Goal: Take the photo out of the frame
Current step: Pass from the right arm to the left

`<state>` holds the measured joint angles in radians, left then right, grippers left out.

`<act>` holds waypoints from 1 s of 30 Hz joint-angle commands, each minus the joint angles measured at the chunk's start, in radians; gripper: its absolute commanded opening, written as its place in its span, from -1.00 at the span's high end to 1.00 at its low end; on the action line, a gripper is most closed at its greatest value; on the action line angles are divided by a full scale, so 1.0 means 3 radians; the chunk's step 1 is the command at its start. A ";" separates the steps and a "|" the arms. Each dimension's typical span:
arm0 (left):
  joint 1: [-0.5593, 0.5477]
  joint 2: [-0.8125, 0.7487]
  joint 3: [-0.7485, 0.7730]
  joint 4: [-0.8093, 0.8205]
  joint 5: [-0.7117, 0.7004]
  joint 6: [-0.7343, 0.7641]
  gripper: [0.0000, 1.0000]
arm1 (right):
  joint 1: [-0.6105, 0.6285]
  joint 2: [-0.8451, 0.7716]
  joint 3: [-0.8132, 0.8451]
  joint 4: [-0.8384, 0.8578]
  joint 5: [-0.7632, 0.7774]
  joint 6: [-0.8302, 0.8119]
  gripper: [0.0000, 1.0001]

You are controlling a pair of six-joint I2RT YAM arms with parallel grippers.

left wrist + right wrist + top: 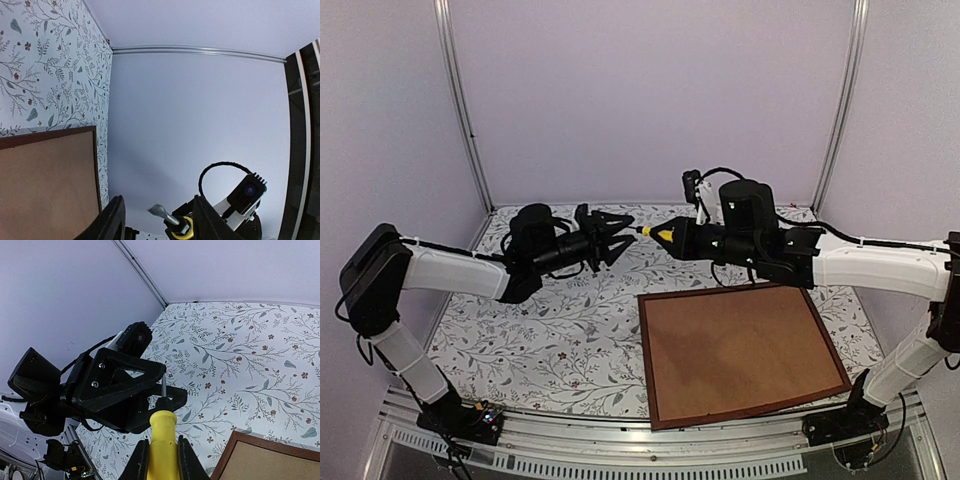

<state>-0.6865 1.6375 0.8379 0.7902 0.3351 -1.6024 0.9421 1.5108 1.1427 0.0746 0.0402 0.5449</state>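
Observation:
The dark reddish-brown frame (644,350) lies face down at the front right of the table, its plain brown backing board (740,350) up. The photo is hidden under the board. My right gripper (682,238) is shut on a yellow-handled screwdriver (161,442), held in the air with the metal tip pointing left. My left gripper (620,237) is open, raised and facing it, its fingers (125,375) around the screwdriver's tip (162,212) without closing. The frame's corner also shows in the left wrist view (95,165) and the right wrist view (235,440).
The table carries a floral-patterned cloth (550,330). Pale walls and metal corner posts (465,110) enclose the back and sides. Both arms meet mid-air over the back middle of the table, above and behind the frame.

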 commanded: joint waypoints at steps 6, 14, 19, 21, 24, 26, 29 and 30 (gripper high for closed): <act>0.0071 0.0025 -0.0023 0.0549 -0.0114 -0.0094 0.28 | -0.0105 -0.0070 -0.0243 0.0567 -0.0434 0.0712 1.00; 0.0079 -0.0018 -0.0042 0.0603 -0.0122 -0.0073 0.50 | -0.0231 -0.0306 -0.0487 0.0805 -0.0513 0.1141 1.00; 0.0079 -0.0048 -0.0057 0.0580 -0.0125 -0.0035 0.60 | -0.0260 -0.0353 -0.0509 0.0863 -0.0579 0.1273 1.00; 0.0079 -0.0053 -0.0048 0.0550 -0.0113 -0.0023 0.64 | -0.0266 -0.0333 -0.0494 0.0869 -0.0632 0.1295 1.00; 0.0079 -0.0054 -0.0028 0.0506 -0.0094 -0.0004 0.67 | -0.0266 -0.0305 -0.0491 0.0888 -0.0682 0.1322 1.00; 0.0079 -0.0061 -0.0034 0.0496 -0.0094 0.0007 0.69 | -0.0265 -0.0297 -0.0491 0.0891 -0.0704 0.1333 1.00; 0.0079 -0.0085 -0.0042 0.0481 -0.0103 0.0034 0.75 | -0.0264 -0.0291 -0.0496 0.0895 -0.0722 0.1363 1.00; 0.0079 -0.0091 -0.0038 0.0473 -0.0105 0.0043 0.77 | -0.0266 -0.0291 -0.0496 0.0893 -0.0727 0.1368 1.00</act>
<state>-0.6731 1.6360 0.8341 0.9298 0.3023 -1.6196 0.8654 1.4296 0.9997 0.2909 -0.1390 0.9360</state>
